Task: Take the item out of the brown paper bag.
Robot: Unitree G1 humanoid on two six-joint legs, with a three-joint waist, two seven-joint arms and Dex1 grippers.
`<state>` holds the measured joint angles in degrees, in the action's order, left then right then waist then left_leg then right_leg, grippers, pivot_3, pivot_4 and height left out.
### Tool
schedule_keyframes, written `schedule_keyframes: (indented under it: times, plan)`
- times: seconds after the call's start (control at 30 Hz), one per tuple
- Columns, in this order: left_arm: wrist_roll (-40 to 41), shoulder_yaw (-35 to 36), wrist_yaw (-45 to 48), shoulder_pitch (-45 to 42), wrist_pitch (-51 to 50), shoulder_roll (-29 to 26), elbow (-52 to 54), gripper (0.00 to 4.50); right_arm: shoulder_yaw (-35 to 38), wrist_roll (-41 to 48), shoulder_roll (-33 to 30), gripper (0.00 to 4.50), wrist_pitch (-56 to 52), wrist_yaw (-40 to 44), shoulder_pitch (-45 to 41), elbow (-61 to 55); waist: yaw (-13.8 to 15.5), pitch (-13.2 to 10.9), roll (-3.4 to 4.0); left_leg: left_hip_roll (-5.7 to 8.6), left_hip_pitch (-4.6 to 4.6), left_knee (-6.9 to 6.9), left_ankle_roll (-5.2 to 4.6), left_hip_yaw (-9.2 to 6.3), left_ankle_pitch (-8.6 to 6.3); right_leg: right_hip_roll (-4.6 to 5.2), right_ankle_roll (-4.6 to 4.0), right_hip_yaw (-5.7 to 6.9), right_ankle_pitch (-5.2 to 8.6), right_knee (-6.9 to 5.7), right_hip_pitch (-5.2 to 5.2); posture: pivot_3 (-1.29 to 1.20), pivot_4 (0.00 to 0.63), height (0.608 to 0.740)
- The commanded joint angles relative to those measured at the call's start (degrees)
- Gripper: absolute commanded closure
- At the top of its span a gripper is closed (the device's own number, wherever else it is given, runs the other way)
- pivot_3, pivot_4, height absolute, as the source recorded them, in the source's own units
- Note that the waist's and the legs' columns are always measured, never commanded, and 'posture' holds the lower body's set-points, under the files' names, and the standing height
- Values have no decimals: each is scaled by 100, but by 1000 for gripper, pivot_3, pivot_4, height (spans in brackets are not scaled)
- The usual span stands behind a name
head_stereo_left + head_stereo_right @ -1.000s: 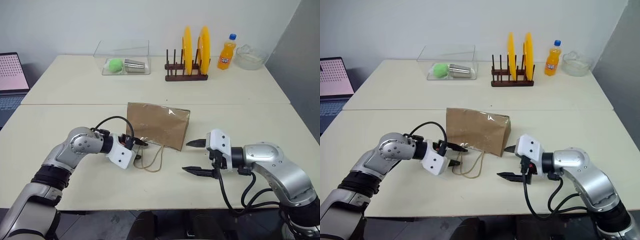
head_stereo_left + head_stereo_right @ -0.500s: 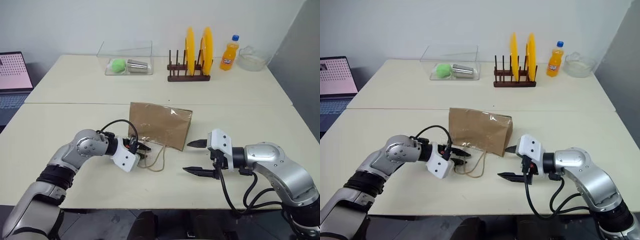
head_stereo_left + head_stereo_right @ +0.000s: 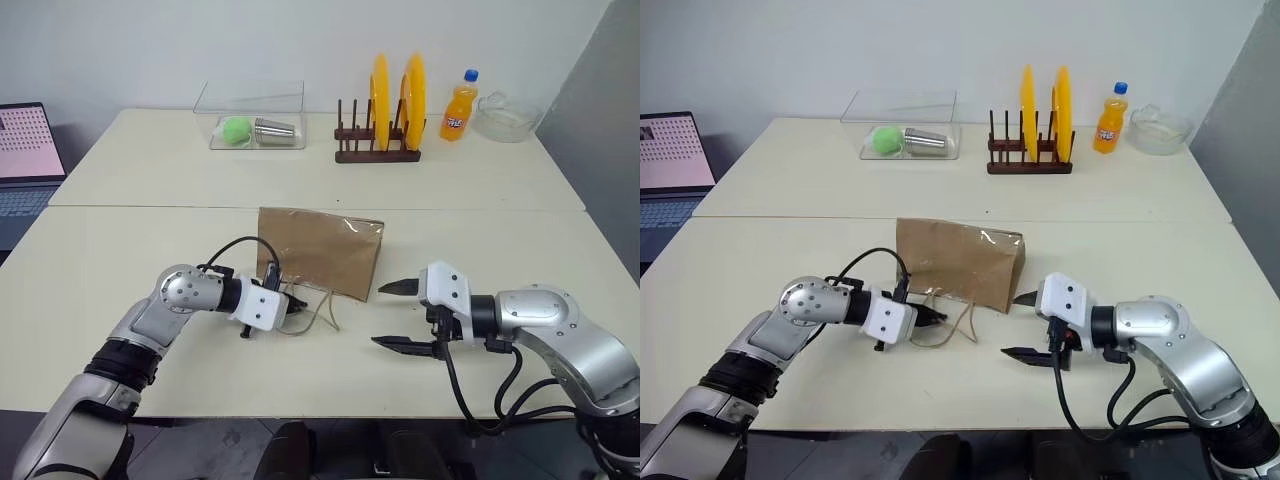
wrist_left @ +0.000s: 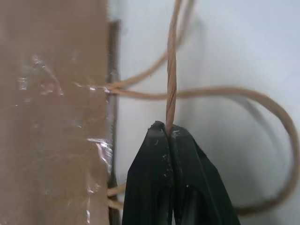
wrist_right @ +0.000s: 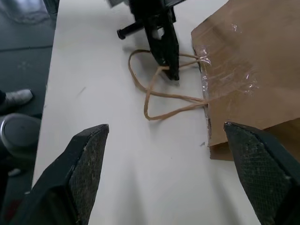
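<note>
Left hand (image 4: 169, 133): we are pinching one tan cord handle (image 4: 170, 70) of the brown paper bag (image 3: 320, 250), fingers fully closed on it; in the head views this hand sits left of centre, just beside the bag's near edge.
Why this grip: we are judging that holding the cord lets us steady or lift the mouth, so that the bag does not slide when something reaches in.
Right hand (image 3: 400, 315): we are keeping it wide open and holding nothing, right of centre, close to the bag's lower right corner but apart from it.
Why it is waiting there: it is facing the bag, likely ready to go in once the opening is raised.
Bag: it is lying flat on the table (image 3: 150, 250) in the middle of the frame, handles spilling toward the lower edge.
Item: we cannot see it; we are presuming that it is inside the bag, beyond the left fingertips and up-left of the right hand.
</note>
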<state>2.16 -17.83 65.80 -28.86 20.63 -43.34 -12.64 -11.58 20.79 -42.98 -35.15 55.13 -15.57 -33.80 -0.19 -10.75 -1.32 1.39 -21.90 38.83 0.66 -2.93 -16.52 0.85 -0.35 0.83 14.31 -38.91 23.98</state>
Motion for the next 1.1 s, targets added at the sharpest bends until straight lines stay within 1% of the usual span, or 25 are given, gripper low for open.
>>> schedule_keyframes:
  times: [0.03,0.1,0.13,0.2,0.27,0.37,0.5,0.63,0.73,0.8,0.87,0.9,0.93,0.97,1.0,1.1]
  plan:
    - [825,426,20,-74,-1506,29,1026,4475,-103,-118,-117,352,472,225,-42,-155,-9,0,0,0,1,0,0,0,0,0,0,-1,0,0,0,0,150,740]
    - [1217,557,52,-107,-2378,-23,1564,4475,-228,-210,-147,352,715,359,-118,-107,-14,0,0,0,1,0,0,0,0,-2,0,-2,0,-1,0,0,150,740]
    - [1322,602,70,-105,-2660,-58,1745,4475,-278,-252,-151,352,803,409,-141,-88,-17,0,0,0,1,0,0,0,0,-2,1,-2,1,-1,-1,0,150,740]
    - [1435,679,74,-91,-3035,-98,1972,4475,-382,-320,-123,352,913,433,-178,-56,-27,0,0,-1,3,0,0,0,0,-4,1,-3,1,-1,0,0,150,740]
    - [1507,753,76,-106,-3297,-111,2061,4475,-593,-505,44,352,1099,372,-292,65,-30,0,0,-3,5,-1,0,-1,0,-6,1,-4,1,-1,-1,0,150,740]
    - [1467,814,128,-130,-3360,-108,2004,4475,-947,-886,296,352,1448,331,-525,373,-39,0,0,-7,5,-1,1,0,0,-12,1,-7,1,-1,1,0,150,740]
    - [1313,799,264,-60,-3154,-143,1886,4475,-1510,-1604,859,352,1971,135,-1008,1173,-37,0,0,-6,6,0,2,2,1,-12,0,-11,1,-1,2,0,150,740]
    - [1295,819,273,-28,-3136,-93,1855,4475,-1843,-1988,1263,352,2125,20,-1119,1663,-26,0,0,-6,2,0,3,1,1,-11,-3,-11,-1,-3,5,0,150,740]
    - [1287,818,271,-27,-3133,-79,1848,4475,-1970,-2185,1429,352,2246,-6,-1133,1925,-16,0,0,-5,0,0,3,1,1,-9,-12,-11,-6,-3,6,0,150,740]
    - [1289,821,263,-39,-3145,-68,1841,4475,-2091,-2423,1613,352,2323,-149,-1182,2287,-17,0,0,-3,1,1,3,3,1,-8,-11,-13,-6,-2,5,0,150,740]
    - [1290,821,260,-64,-3158,-61,1836,4475,-2065,-2526,1793,352,2277,-306,-1183,2530,-19,0,0,-4,2,1,3,2,1,-9,-10,-13,-5,-4,5,0,150,740]
    - [1289,822,255,-93,-3175,-56,1831,4475,-2079,-2645,1792,352,2342,-356,-1178,2636,-20,0,0,-4,3,1,3,2,1,-9,-11,-13,-5,-6,6,0,150,740]
    - [1285,822,253,-116,-3186,-53,1828,4500,-2062,-2697,1816,740,2343,-405,-1152,2689,-19,0,0,-4,2,1,3,2,1,-9,-11,-13,-5,-6,7,0,150,740]
    - [1282,824,251,-136,-3195,-50,1822,4500,-2037,-2730,1857,908,2311,-462,-1123,2709,-19,0,0,-4,2,1,3,2,1,-9,-13,-13,-6,-6,7,0,150,740]
    - [1284,825,245,-161,-3218,-43,1822,4500,-2046,-2783,1882,1222,2288,-498,-1097,2707,-20,0,0,-4,2,1,3,3,1,-9,-13,-13,-7,-6,7,0,150,740]
    - [1281,818,236,-209,-3255,-28,1825,4500,-2047,-2835,1970,2290,2152,-586,-1015,2679,-19,0,0,-4,2,1,3,2,1,-9,-13,-13,-6,-6,7,0,150,740]
